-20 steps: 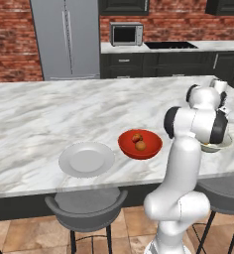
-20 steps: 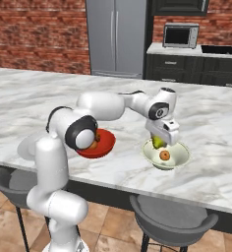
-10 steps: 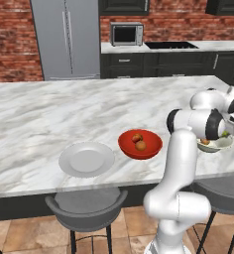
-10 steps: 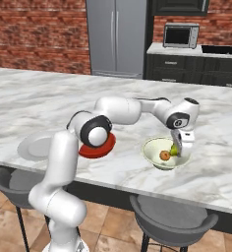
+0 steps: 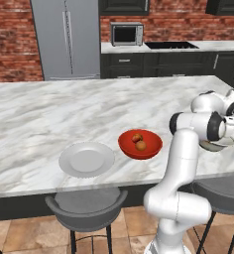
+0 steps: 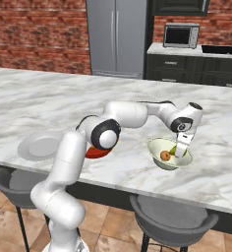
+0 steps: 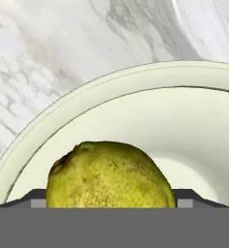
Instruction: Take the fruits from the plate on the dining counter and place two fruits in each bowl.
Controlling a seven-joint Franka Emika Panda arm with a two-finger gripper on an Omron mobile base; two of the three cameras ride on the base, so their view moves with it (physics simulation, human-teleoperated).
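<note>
1. The gripper (image 6: pixel 181 150) is being held low inside the pale greenish-white bowl (image 6: pixel 156 145) on the dining counter (image 6: pixel 49 101), its fingers spread around the yellow-green fruit (image 7: pixel 110 175); whether that fruit is being gripped cannot be told
2. An orange-brown fruit (image 6: pixel 164 155) is lying in the same bowl, just beside the yellow-green one
3. Two round orange fruits (image 5: pixel 139 141) are sitting together in the glossy red bowl (image 5: pixel 128 147)
4. The flat grey-white plate (image 5: pixel 86 159) is lying just left of the red bowl, near the counter's front edge
</note>
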